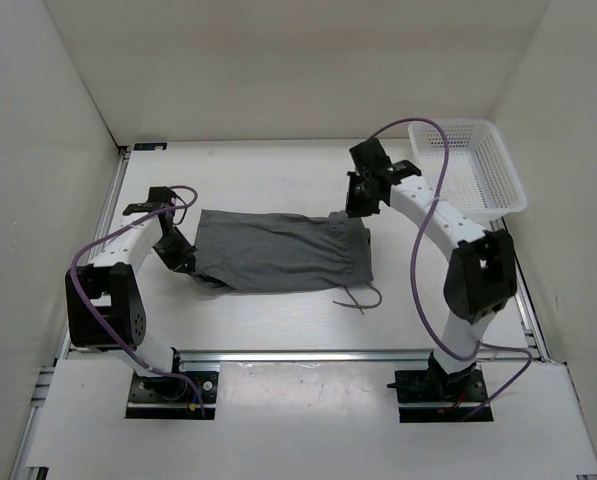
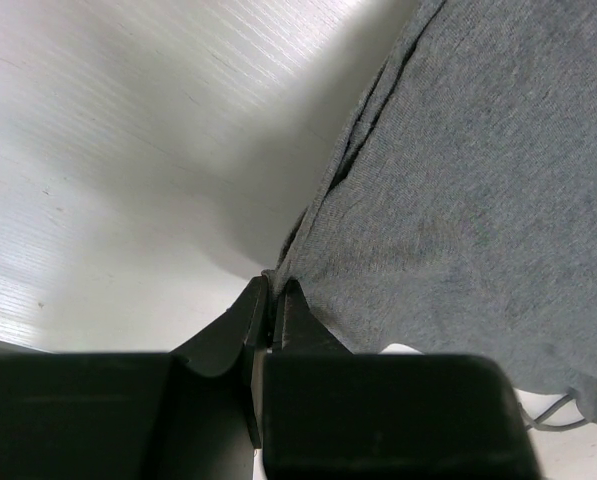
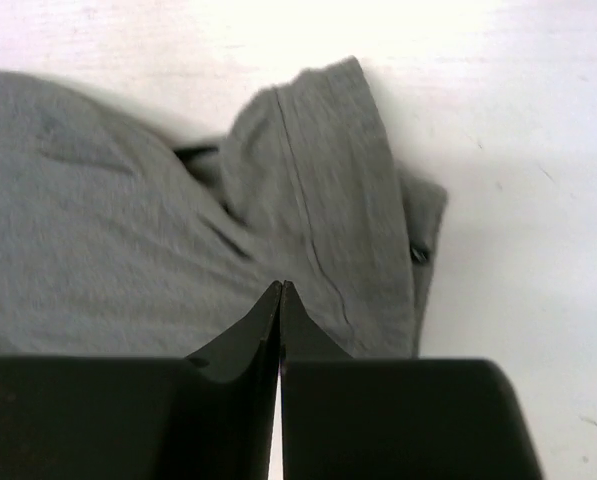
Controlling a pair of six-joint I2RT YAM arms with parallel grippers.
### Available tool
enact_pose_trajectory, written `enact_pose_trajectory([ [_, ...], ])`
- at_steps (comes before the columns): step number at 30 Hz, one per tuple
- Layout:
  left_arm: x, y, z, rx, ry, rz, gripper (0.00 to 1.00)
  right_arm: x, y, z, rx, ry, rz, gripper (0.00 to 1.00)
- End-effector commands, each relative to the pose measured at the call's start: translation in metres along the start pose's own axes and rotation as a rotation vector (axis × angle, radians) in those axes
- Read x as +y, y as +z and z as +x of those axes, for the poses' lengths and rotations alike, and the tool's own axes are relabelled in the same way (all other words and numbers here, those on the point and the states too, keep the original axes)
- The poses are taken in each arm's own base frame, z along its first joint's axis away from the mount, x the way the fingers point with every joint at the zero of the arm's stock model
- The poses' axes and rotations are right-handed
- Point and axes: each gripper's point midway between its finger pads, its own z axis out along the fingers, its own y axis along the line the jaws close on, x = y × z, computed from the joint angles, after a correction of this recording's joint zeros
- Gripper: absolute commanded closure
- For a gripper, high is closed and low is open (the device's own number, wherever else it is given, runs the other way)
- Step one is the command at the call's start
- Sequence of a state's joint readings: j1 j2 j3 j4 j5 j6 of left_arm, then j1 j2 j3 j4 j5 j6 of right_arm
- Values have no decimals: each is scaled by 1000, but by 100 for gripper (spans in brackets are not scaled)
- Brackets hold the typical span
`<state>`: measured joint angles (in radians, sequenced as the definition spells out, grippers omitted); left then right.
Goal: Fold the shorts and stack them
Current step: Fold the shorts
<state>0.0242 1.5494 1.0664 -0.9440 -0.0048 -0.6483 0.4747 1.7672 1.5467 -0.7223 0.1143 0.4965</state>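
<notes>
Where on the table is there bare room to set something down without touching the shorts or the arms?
Bare table runs between the shorts and the back wall, left of the right gripper. A second strip lies between the shorts and the near rail, left of the drawstring. It is crowded at the left gripper and by the basket.
</notes>
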Motion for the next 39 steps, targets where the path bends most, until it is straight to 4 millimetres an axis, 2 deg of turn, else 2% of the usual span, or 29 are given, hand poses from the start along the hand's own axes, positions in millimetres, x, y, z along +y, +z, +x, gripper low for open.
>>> enact_pose_trajectory([
  [1, -3, -8, -5, -45, -8, 20, 90, 7, 32, -4, 45, -4, 11, 100],
  [2, -1, -8, -6, -51, -8, 13, 90, 7, 37, -13, 35, 5, 11, 100],
  [3, -2, -10, -7, -58, -8, 18, 90, 3, 47, -14, 47, 24, 24, 100],
  [6, 1, -10, -6, -55, -8, 4, 90, -22, 92, 6, 135, 50, 111, 100],
  [8, 2, -11, -4, -48, -8, -1, 90, -33, 106, 16, 163, 54, 166, 100],
  [9, 2, -13, -5, -55, -8, 4, 90, -46, 116, 24, 173, 58, 226, 100],
  [12, 3, -13, -6, -61, -8, -3, 90, -65, 126, 31, 186, 65, 303, 100],
  [14, 5, -13, -4, -53, -8, -8, 90, -68, 126, 35, 188, 71, 320, 100],
  [17, 5, -13, -4, -53, -8, -8, 90, -64, 115, 25, 153, 76, 301, 100],
  [20, 5, -13, -4, -53, -8, -8, 90, -55, 96, 5, 95, 72, 268, 100],
  [23, 4, -15, -4, -61, -8, -3, 90, -47, 72, -14, 38, 69, 236, 100],
  [24, 4, -18, -5, -69, -8, 4, 90, -42, 56, -25, 3, 74, 218, 98],
  [25, 4, -18, -5, -69, -8, 4, 90, -40, 48, -30, -14, 76, 208, 92],
  [26, 4, -18, -5, -69, 1, 3, 90, -35, 30, -41, -53, 81, 188, 75],
  [27, 4, -20, -6, -76, 0, 9, 88, -30, 21, -46, -71, 64, 162, 64],
  [28, 4, -20, -6, -77, 10, 9, 81, -28, 14, -49, -80, 52, 146, 54],
  [29, 7, -20, -4, -72, 10, -6, 64, -20, 3, -54, -93, 41, 101, 46],
  [30, 7, -20, -4, -72, 10, -6, 40, -18, -4, -55, -94, 29, 90, 36],
  [31, 7, -20, -5, -65, 22, -12, 0, -19, -11, -54, -96, 11, 90, 34],
  [35, -3, -28, -17, -90, 32, 18, 0, -25, -37, -48, -128, 4, 88, 31],
  [39, -17, -20, -34, -102, 73, 35, 0, -35, -42, -28, -105, 2, 99, 31],
])
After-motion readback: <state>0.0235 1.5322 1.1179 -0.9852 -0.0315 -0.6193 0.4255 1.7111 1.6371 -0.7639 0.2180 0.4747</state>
